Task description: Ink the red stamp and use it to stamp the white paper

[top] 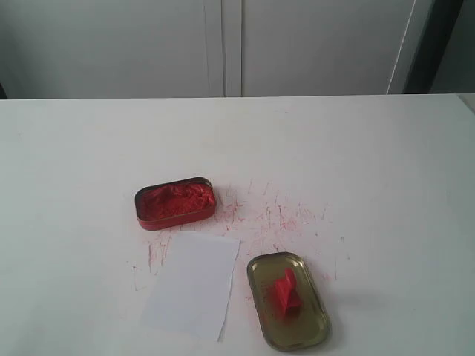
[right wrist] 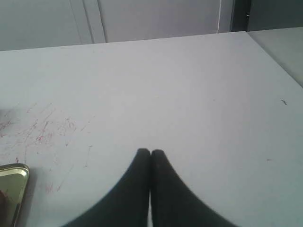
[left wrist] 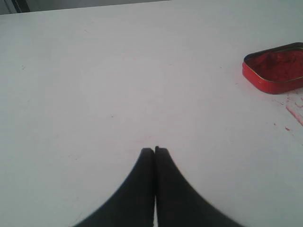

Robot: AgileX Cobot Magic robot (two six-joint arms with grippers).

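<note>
Left hand (left wrist: 155, 150) and right hand (right wrist: 150, 152) are seen closed, empty, over the tabletop (top: 371, 163).
The red stamp (top: 286, 291) is seen lying in the glossy gold lid (top: 310, 328), long axis along the lid's length; the flat white paper (top: 193, 285) is set just beside.

Left gripper (left wrist: 155, 150): black fingers (left wrist: 142, 175) pressed tip to tip, nothing between them; hovers above white table (left wrist: 104, 85); contact with the surface cannot be judged. Red tin of ink paste (left wrist: 276, 68) at the frame edge, partly cut off, well apart from the gripper; lumpy red paste inside, thin gold rim. Red ink streaks (left wrist: 294, 112) on the table just beside the tin.
</note>
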